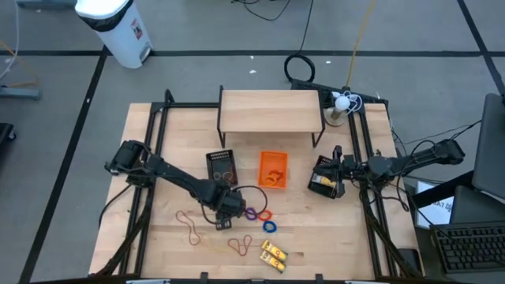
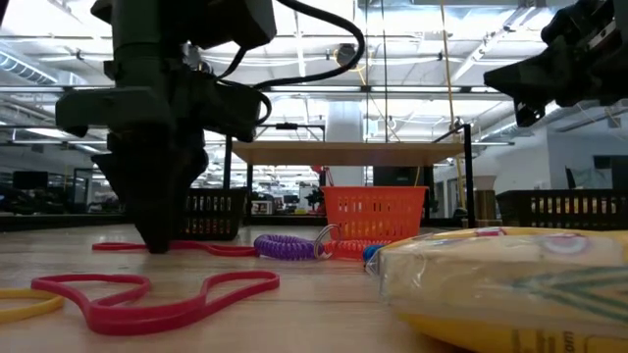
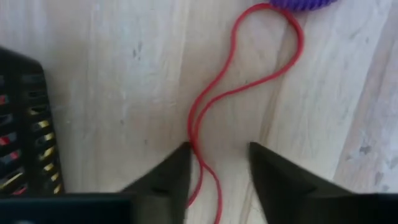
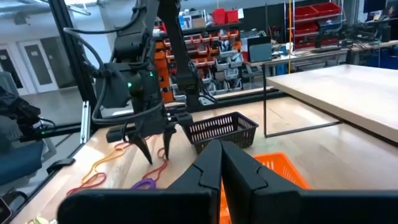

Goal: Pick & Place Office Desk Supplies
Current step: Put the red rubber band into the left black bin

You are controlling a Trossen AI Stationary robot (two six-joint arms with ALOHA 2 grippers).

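Straddling a red rubber band [image 3: 214, 106] on the desk [image 3: 112, 93], left claw [image 3: 217, 168] part-open, empty | band limp, light; pinch both strands | right claw [image 4: 219, 163] shut, idle.

My dark fingers [image 3: 174, 177] straddle a thin red rubber band [image 3: 239, 87] on the pale wood-grain table [image 3: 112, 81]. Beyond the band sits a purple coiled ring [image 1: 251, 214], then a blue ring [image 1: 270, 226]. Beside the band stands a black mesh basket [image 1: 221, 166]; farther right of it, an orange basket [image 1: 273, 170]. Near the table's front edge lie yellow packets [image 1: 274, 255].
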